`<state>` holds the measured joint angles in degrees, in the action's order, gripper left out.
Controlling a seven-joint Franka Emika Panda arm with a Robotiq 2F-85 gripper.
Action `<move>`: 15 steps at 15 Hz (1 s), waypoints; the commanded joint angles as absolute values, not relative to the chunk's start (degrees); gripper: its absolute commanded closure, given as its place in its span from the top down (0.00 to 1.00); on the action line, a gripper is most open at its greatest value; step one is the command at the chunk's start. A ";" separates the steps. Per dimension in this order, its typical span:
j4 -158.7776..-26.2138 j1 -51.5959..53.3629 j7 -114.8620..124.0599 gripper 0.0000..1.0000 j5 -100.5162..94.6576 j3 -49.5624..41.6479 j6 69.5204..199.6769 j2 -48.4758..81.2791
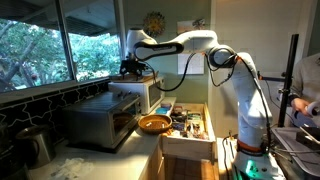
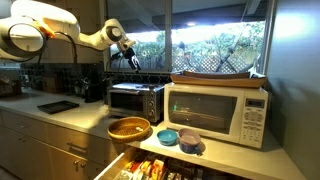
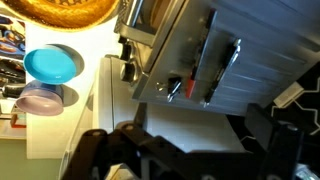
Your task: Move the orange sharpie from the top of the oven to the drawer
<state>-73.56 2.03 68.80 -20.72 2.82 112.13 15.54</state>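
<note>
The kitchen counter runs under a wide window with green trees outside. On it stand the silver oven (image 2: pixel 135 101) and, to its right in that exterior view, a white microwave (image 2: pixel 218 112). An orange bowl (image 2: pixel 128 128) sits in front of the oven, with a blue bowl (image 2: pixel 167 136) and a purple bowl (image 2: pixel 189 144) further right.

Below the counter edge the drawer (image 1: pixel 188 148) is pulled out, and I can see mixed items lying inside it.

In the wrist view, the orange sharpie (image 3: pixel 172 87) shows as a small orange-red piece beside a darker strip, lying on the grey metal top of the oven. I cannot pick it out in either exterior view, where it is too small.

The gripper (image 2: pixel 128 57) hangs in the air above the oven top, clear of it and well apart from the drawer. In the wrist view the sharpie lies beyond the fingers (image 3: pixel 105 150), a little right of the middle of the picture and not between them.

As far as I can judge the fingers are spread, dark shapes on the left and right of the wrist view with pale surface in the gap. They hold nothing and touch nothing.
</note>
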 commanded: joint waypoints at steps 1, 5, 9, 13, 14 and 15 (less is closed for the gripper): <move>-71.69 1.52 65.18 1.00 -21.07 2.38 106.68 17.43; -73.26 0.99 65.12 1.00 -20.42 2.37 107.32 17.05; -73.23 0.87 64.98 1.00 -20.45 2.45 107.37 17.17; -65.54 1.89 62.76 1.00 -14.95 0.21 96.47 22.22; -63.38 2.10 62.89 1.00 -14.59 -0.33 94.88 23.68; -61.46 2.24 62.72 0.97 -14.04 -0.70 93.53 24.99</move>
